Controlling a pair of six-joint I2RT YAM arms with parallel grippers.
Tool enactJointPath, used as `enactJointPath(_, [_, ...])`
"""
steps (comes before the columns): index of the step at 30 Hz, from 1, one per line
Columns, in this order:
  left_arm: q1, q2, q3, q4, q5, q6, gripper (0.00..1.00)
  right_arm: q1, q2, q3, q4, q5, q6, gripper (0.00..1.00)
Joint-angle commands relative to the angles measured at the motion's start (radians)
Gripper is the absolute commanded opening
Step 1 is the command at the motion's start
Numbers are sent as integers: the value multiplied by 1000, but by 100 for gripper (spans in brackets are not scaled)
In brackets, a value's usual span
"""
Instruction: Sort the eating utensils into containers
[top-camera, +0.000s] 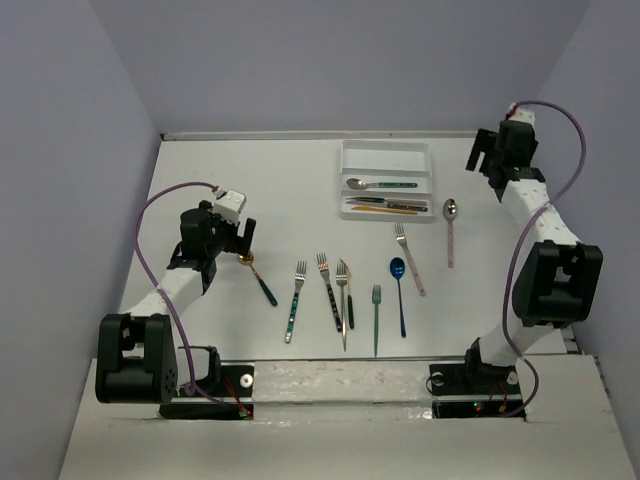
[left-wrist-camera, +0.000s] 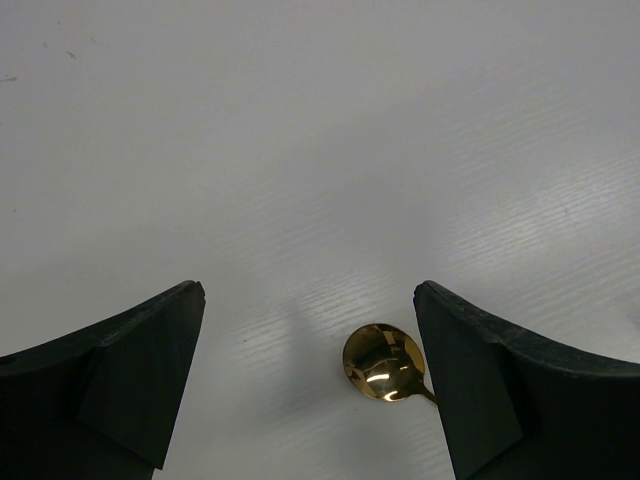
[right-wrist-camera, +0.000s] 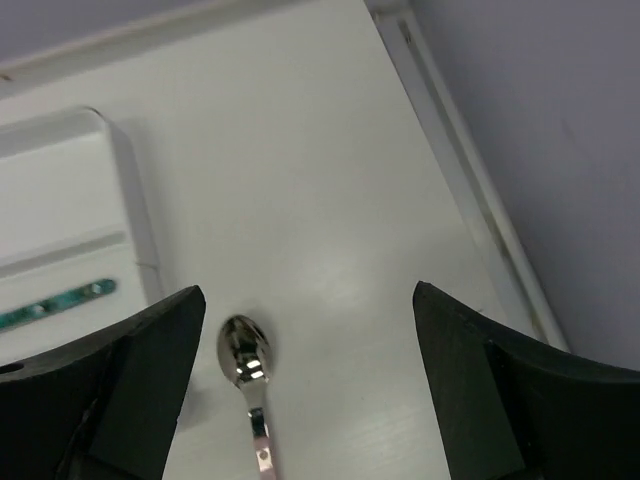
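Glossy gold metal spoon (left-wrist-camera: 381, 362) on matt white table (left-wrist-camera: 300, 150).

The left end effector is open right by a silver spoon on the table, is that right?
Not quite. The spoon by the open left end effector is gold, not silver; the left wrist view shows it lying on the table.

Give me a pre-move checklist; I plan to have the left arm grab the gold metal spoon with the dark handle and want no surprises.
1. Left gripper open: ok.
2. Gold metal spoon with dark handle between its fingers: ok, but off-centre.
3. Spoon apart from the nearest teal-handled fork: ok.
4. White plastic cutlery tray has room: ok, far compartment bare.
5. Right gripper clear: ok, open by the slim silver spoon.
6. Height above white table: cannot tell.
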Motion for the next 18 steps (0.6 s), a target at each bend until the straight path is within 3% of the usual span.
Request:
enactJointPath(1, [8,-12,-22,55,32,13,99,-111,38,-170,-221,-183,302,86])
enactJointPath(9, [10,-31,-37,52,43,19,99,-111,44,-252,-227,-248,254,65])
enactJointPath(13, [10,-31,-47,56,54,24,99,-111,29,-284,-230,-289,234,63])
enactJointPath(16, [10,-19,-51,64,57,25,99,-111,70,-307,-247,-258,222,59])
enactJointPath(18, [11,-16,-51,67,55,24,99,-102,104,-301,-277,-192,222,50])
